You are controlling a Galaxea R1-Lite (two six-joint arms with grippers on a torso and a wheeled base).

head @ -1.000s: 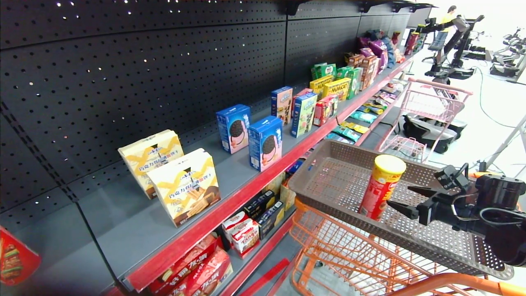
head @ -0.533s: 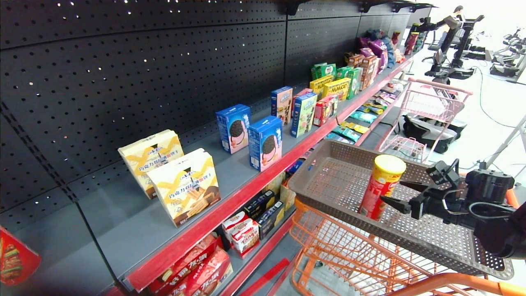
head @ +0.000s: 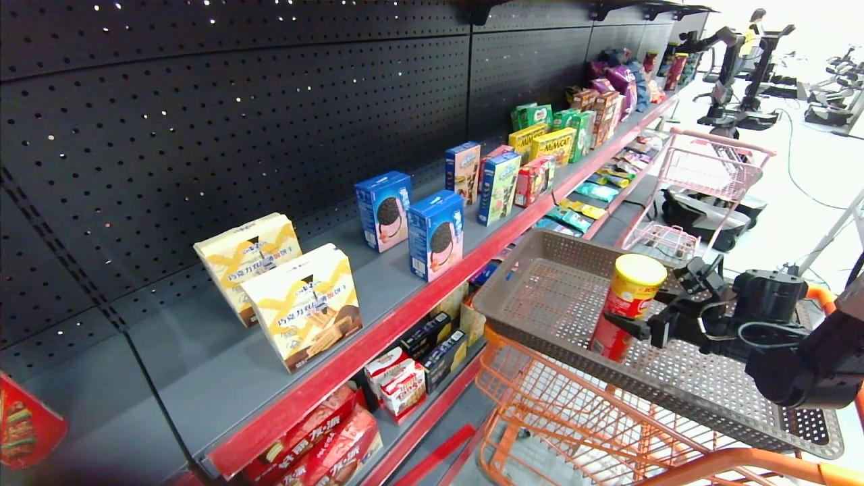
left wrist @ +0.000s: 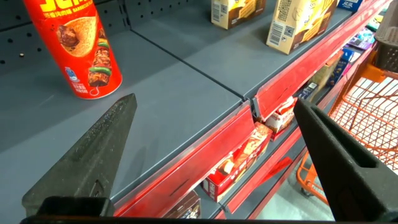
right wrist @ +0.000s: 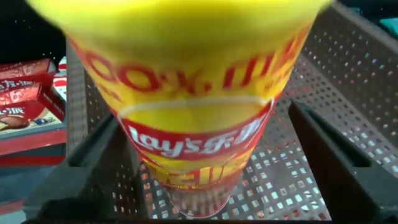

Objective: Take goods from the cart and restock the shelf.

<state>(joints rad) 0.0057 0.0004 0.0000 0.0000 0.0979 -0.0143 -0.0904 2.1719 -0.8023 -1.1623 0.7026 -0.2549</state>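
The chip can (head: 629, 290) stood upright in the brown tray (head: 533, 297) atop the cart (head: 560, 418), long axis vertical. The right claw (head: 638, 307), spread wide, apparently straddled it from the side away from the shelf (head: 378, 283).

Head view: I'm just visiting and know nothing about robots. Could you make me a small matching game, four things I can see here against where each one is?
Things:
1. yellow-lidded can
2. blue cookie boxes
3. pink cart
4. red-and-white packs

Places:
A. standing on the grey shelf
B. upright in the brown tray on the orange cart
C. on the floor, farther down the aisle
D. one level below that shelf

Pairs: 1-B, 2-A, 3-C, 4-D
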